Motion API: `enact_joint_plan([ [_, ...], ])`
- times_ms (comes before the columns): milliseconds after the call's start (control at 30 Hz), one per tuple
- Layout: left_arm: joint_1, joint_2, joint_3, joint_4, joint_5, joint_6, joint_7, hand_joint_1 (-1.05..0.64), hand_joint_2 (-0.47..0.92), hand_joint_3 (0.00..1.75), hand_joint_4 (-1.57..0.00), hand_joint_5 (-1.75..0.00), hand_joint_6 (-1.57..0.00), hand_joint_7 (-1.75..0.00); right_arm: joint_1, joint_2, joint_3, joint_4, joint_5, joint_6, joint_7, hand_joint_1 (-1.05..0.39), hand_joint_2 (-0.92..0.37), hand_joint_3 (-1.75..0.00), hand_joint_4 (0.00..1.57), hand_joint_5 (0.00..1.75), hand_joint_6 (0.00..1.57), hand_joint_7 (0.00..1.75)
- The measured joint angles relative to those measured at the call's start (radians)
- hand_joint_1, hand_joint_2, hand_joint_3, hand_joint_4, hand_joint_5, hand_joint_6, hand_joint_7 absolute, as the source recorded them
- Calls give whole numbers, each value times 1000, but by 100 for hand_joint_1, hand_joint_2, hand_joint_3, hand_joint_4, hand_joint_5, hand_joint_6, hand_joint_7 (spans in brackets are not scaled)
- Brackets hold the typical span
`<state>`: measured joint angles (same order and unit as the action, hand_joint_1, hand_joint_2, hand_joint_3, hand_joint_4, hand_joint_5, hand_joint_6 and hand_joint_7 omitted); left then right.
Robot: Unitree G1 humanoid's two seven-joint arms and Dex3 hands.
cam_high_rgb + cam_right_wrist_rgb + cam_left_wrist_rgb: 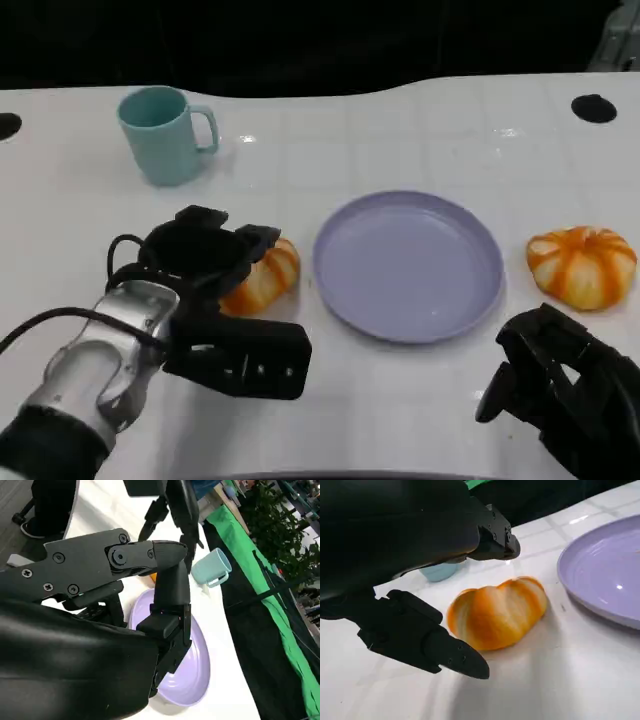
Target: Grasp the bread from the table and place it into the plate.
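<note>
the left hand (215, 300) sits over a bread roll (262, 278) on the white table (400, 120) just left of the purple plate (408, 265), its fingers apart on either side and not yet touching it in the left wrist view, while much of the roll is hidden behind the hand from the head camera. the right hand (560, 390) is held above the table's near edge, partly cut off, fingers closed and holding nothing. a second roll (582, 264) lies right of the plate and a teal mug (164, 134) stands farther back.
</note>
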<state>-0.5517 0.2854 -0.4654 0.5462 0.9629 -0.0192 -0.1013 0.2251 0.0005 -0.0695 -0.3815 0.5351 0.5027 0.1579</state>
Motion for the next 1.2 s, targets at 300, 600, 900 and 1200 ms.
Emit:
enact_joint_plan([
  [300, -164, -72, -69, 344, -14, -26, 104, -38, 73, 0, 0, -19, -19, 0, 7, 2, -1, -3, 16, 1, 3, -51, -92, -20, 62, 175, 54, 153],
  [600, -292, -135, -117, 614, -57, -64, 160, -38, 76, 1, 0, -17, -18, 0, 17, 0, 4, -4, 15, -5, 19, -51, -92, -22, 64, 175, 56, 151],
  [900, -347, -189, -131, 731, -114, -107, 200, -29, 78, 1, -10, -16, -24, -2, 24, -3, 5, -6, 5, -7, 21, -51, -92, -24, 64, 175, 55, 153],
  [1200, -347, -192, -109, 758, -180, -148, 306, -21, 92, 24, -83, -164, -73, -143, 25, -3, 5, -8, 1, -8, 26, -51, -92, -24, 64, 175, 54, 155],
])
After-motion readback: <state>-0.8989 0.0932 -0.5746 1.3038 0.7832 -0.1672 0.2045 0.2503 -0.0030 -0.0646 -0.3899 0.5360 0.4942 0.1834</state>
